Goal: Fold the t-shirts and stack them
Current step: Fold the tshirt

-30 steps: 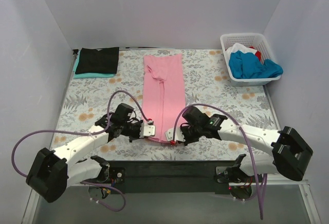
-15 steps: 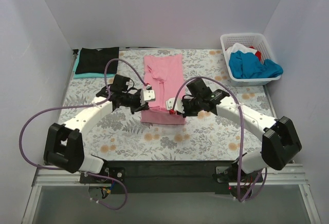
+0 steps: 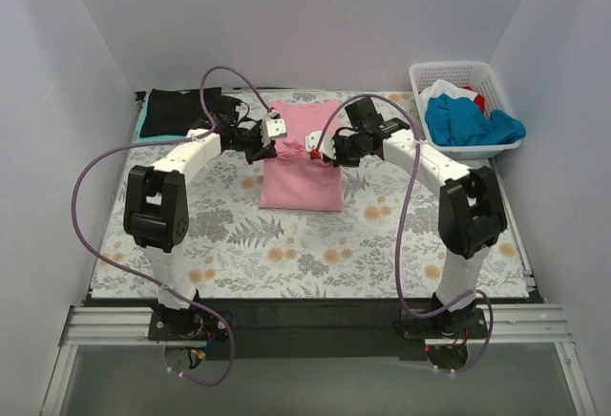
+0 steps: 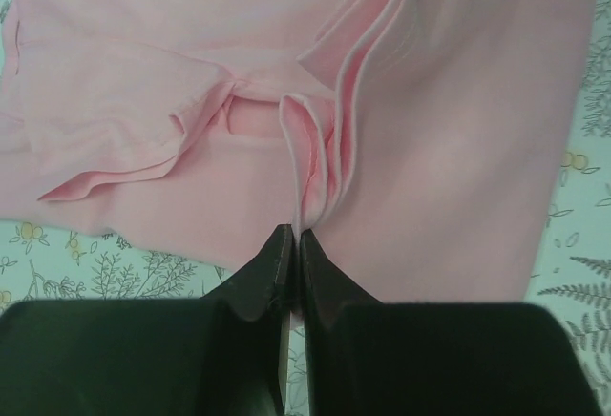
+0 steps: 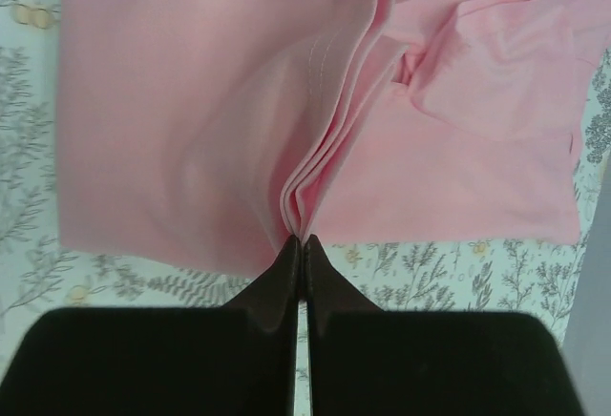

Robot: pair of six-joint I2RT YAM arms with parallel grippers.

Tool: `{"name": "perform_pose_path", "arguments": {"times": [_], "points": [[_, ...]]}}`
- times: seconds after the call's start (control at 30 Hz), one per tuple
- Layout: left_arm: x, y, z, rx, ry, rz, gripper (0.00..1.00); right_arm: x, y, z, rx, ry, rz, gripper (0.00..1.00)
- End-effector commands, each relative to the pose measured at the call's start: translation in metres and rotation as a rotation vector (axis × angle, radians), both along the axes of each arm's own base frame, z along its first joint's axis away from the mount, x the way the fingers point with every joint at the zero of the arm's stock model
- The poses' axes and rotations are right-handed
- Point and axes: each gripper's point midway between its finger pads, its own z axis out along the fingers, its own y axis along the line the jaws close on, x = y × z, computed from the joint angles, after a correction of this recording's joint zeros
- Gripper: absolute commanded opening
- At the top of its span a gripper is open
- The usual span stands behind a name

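Note:
The pink t-shirt [image 3: 304, 173] lies at the middle back of the floral tablecloth, its near end folded over towards the far end. My left gripper [image 3: 278, 137] is shut on the shirt's lifted edge at its left side; the wrist view shows the jaws pinching several pink layers [image 4: 315, 173]. My right gripper [image 3: 321, 152] is shut on the same edge at the right; its wrist view shows bunched pink layers [image 5: 315, 163] between the jaws. Folded black [image 3: 181, 111] and teal [image 3: 143, 128] t-shirts lie stacked at the back left.
A white lattice basket [image 3: 456, 74] at the back right holds blue [image 3: 470, 122], white and red cloth. The floral tablecloth [image 3: 286, 244] covers the table. Grey walls close in on three sides.
Both grippers have carried the pink shirt's near edge away from me, from the table's front to the back, folding the long strip over itself into a shorter rectangle.

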Motion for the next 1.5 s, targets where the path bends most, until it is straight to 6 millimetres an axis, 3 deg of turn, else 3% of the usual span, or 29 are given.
{"name": "perform_pose_path", "arguments": {"times": [0.0, 0.07, 0.13, 0.17, 0.2, 0.23, 0.43, 0.73, 0.93, 1.13, 1.47], "points": [[0.026, 0.004, -0.007, -0.002, -0.028, -0.003, 0.00, 0.030, 0.007, 0.001, 0.005, -0.050, 0.050, 0.01], [0.040, 0.005, -0.014, -0.005, -0.043, 0.015, 0.00, 0.043, 0.005, -0.017, -0.011, -0.028, 0.041, 0.01], [0.054, 0.008, -0.025, 0.001, -0.055, 0.034, 0.00, 0.057, 0.007, -0.020, -0.015, -0.041, 0.033, 0.01], [0.058, 0.008, -0.029, 0.005, -0.060, 0.036, 0.00, 0.061, 0.007, -0.034, -0.026, -0.020, 0.031, 0.01], [0.062, 0.009, -0.030, 0.003, -0.066, 0.040, 0.00, 0.068, 0.007, -0.032, -0.022, -0.029, 0.025, 0.01], [0.069, 0.009, -0.036, 0.001, -0.071, 0.044, 0.00, 0.070, 0.007, -0.045, -0.033, -0.009, 0.023, 0.01], [0.080, 0.006, -0.049, -0.001, -0.062, 0.048, 0.00, 0.084, 0.007, -0.060, -0.045, -0.006, 0.013, 0.01], [0.077, 0.007, -0.028, -0.006, -0.113, 0.033, 0.00, 0.081, 0.004, -0.039, -0.024, -0.037, 0.014, 0.01], [0.082, 0.004, -0.032, -0.015, -0.111, 0.030, 0.00, 0.084, -0.001, -0.056, -0.059, -0.023, -0.002, 0.01], [0.079, 0.003, -0.030, -0.020, -0.117, 0.020, 0.00, 0.089, -0.002, -0.042, -0.041, -0.050, -0.009, 0.01], [0.083, 0.003, -0.036, -0.022, -0.118, 0.035, 0.04, 0.097, -0.007, -0.045, -0.063, -0.057, -0.039, 0.01]]}}
